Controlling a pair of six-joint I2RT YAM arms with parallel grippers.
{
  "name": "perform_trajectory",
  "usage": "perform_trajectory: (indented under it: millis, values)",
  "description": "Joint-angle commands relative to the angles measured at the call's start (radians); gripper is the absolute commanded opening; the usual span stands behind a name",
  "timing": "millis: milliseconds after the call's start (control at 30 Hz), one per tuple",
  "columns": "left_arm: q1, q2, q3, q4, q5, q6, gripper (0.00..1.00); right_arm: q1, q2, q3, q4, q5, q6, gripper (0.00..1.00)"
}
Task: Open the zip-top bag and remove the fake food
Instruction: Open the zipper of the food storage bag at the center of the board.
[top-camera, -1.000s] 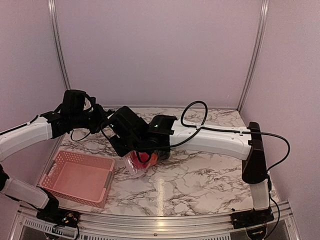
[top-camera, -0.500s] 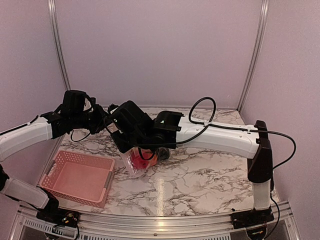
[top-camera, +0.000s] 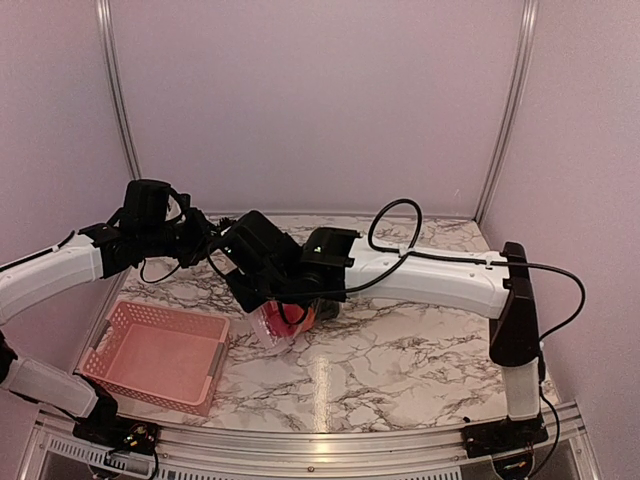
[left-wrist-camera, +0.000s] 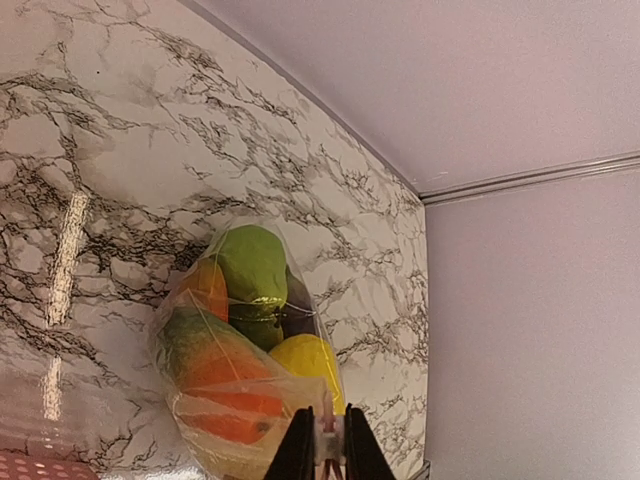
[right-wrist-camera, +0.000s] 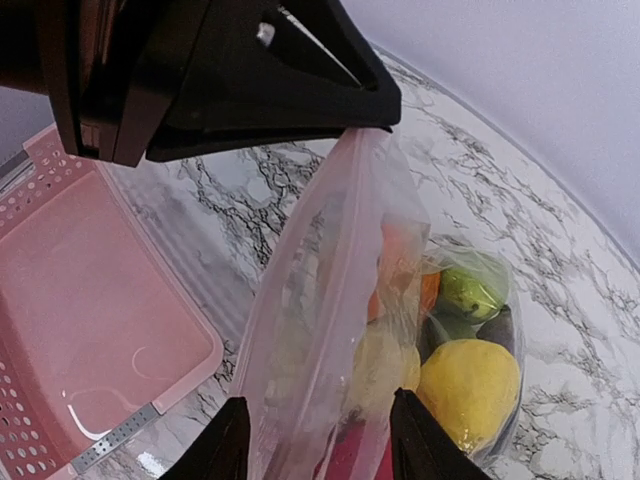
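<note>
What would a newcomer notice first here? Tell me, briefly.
The clear zip-top bag, bulging with colourful fake food, held up by its top edge in the shut left gripper over the middle of the marble table. The right gripper straddles the bag lower down, jaws apart. A pink mesh basket sits at the table's near left.

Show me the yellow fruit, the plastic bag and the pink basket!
yellow fruit (right-wrist-camera: 468, 388), right wrist view, rounded front.
plastic bag (right-wrist-camera: 320, 290), right wrist view, clear side.
pink basket (right-wrist-camera: 100, 300), right wrist view, bare floor.

Pink mesh basket (top-camera: 160, 352) on the marble table (top-camera: 400, 360), near-left corner.
</note>
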Motion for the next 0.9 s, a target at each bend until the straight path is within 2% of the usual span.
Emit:
perform_trajectory:
  millis: [0, 167, 300, 533, 633, 867]
  values:
    - [-0.004, -0.037, -0.011, 0.002, -0.017, 0.006, 0.02, -0.015, 0.009, -0.006, -0.004, 0.020, 0.012, 0.38]
    - [-0.005, -0.065, -0.025, -0.006, -0.035, 0.005, 0.03, -0.029, -0.007, -0.027, 0.016, 0.004, 0.002, 0.15]
    - [-0.004, -0.067, -0.026, -0.002, -0.033, 0.000, 0.04, -0.032, -0.018, -0.024, 0.025, -0.002, -0.005, 0.00]
    - [-0.005, -0.067, -0.026, 0.010, -0.026, 0.001, 0.16, -0.052, -0.032, -0.014, 0.035, -0.027, -0.002, 0.00]
    - [-0.005, -0.067, -0.024, 0.017, -0.021, 0.006, 0.24, -0.072, -0.039, -0.002, 0.042, -0.044, -0.005, 0.00]
    - [-0.004, -0.057, -0.010, 0.046, -0.004, 0.020, 0.50, -0.110, -0.047, 0.031, 0.029, -0.043, -0.019, 0.00]
